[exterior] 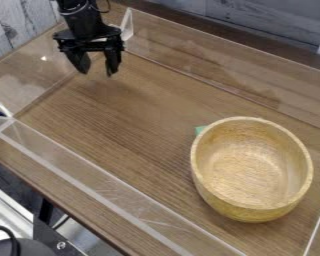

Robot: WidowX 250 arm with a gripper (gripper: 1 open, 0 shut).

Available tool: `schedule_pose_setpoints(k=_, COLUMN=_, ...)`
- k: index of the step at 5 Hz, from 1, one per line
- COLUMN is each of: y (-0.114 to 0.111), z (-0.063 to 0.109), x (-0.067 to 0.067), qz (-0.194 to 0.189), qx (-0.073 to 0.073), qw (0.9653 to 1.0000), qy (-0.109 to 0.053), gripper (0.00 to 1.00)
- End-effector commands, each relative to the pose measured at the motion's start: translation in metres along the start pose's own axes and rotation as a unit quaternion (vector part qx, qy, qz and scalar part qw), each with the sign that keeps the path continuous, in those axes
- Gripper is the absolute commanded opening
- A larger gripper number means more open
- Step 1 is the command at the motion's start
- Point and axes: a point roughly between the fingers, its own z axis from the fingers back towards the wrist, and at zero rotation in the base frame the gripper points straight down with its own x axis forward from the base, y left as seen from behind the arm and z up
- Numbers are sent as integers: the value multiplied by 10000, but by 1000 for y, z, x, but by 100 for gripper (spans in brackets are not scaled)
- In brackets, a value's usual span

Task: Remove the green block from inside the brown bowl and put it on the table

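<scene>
The brown bowl [251, 167] sits at the right of the table [116, 130], light tan wood with a thick rim, and its inside shows only bare grain. A sliver of the green block [199, 128] peeks out on the tabletop just beyond the bowl's far left rim, mostly hidden by the rim. My gripper [92, 62] hangs far off at the upper left, pointing down just above the wood, jaws open with nothing between the fingers.
Low clear acrylic walls [69, 165] edge the tabletop along the front left and the back. A white panelled wall [16, 20] stands behind the upper left corner. Wood-grain surface stretches between gripper and bowl.
</scene>
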Motion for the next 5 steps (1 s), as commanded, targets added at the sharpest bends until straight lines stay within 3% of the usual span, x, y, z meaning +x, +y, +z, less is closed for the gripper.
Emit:
schedule_pose_setpoints(k=1, y=6, z=21, x=20, qz=-32, qx=114, qw=9995, qy=-296, gripper=100)
schedule_pose_setpoints(k=2, y=4, z=10, x=27, qz=-142, qx=16, qw=9996, qy=-232, gripper=0)
schedule_pose_setpoints(k=4, y=-1, z=-20, x=37, qz=-696, qx=-222, qw=9973, qy=-43, gripper=0)
schedule_pose_setpoints(k=5, y=-5, z=-18, x=38, qz=-707, qx=-17, qw=9975, qy=-41, gripper=0)
